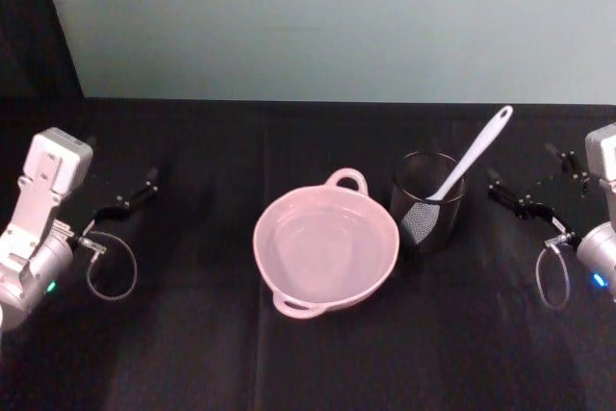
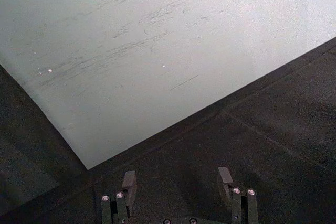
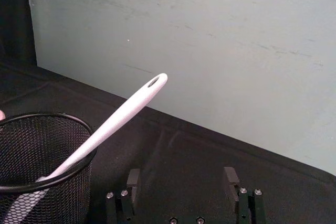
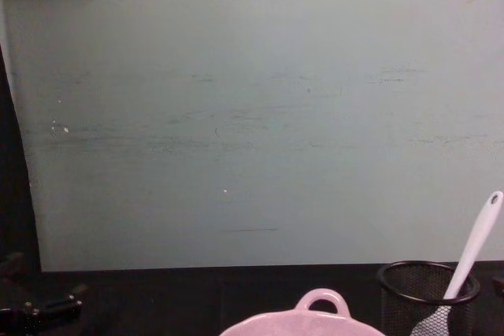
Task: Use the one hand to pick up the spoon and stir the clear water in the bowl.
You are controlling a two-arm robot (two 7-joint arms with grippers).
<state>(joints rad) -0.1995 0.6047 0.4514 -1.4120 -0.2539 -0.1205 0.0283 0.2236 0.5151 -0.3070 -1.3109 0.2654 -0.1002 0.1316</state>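
Right claw point(image 3: 181, 182), spread and empty just beside the mesh cup point(image 1: 428, 201), risks tipping it when pulling the leaning spoon point(image 1: 469, 160), spilling toward the bowl point(image 1: 325, 245) mid-desk; left claw point(image 2: 177, 182) spread, parked.

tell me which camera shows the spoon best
The head view: the whole spoon shows, head down in the mesh cup, handle leaning toward the right gripper. The right wrist view shows mostly the handle; the chest view shows the handle above the cup's rim.
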